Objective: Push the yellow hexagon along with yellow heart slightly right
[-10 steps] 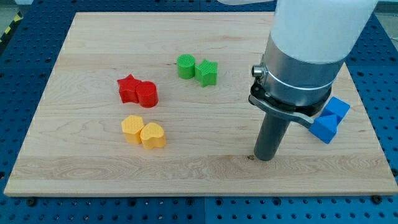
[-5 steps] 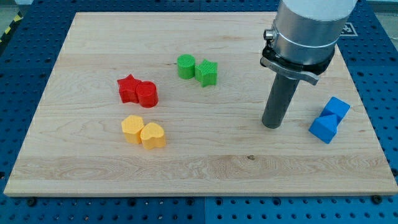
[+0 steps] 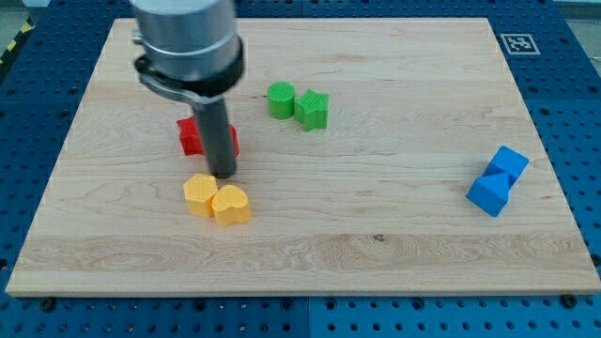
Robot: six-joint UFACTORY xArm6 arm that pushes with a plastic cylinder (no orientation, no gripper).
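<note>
The yellow hexagon (image 3: 199, 194) and the yellow heart (image 3: 231, 204) lie touching side by side at the board's lower left, the heart to the view's right. My tip (image 3: 223, 173) stands just above them, close to the gap between hexagon and heart, apart from both by a small margin. The rod hides most of the red blocks behind it.
A red star (image 3: 191, 136) and a red block (image 3: 232, 141) sit behind the rod. A green cylinder (image 3: 280, 99) and green star (image 3: 313, 109) lie at top centre. Two blue blocks (image 3: 497, 180) sit at the right edge. The wooden board (image 3: 376, 263) rests on a blue pegboard.
My tip has swept from the board's right side, near the blue blocks, far to the left and now stands just above the yellow pair. No block has moved.
</note>
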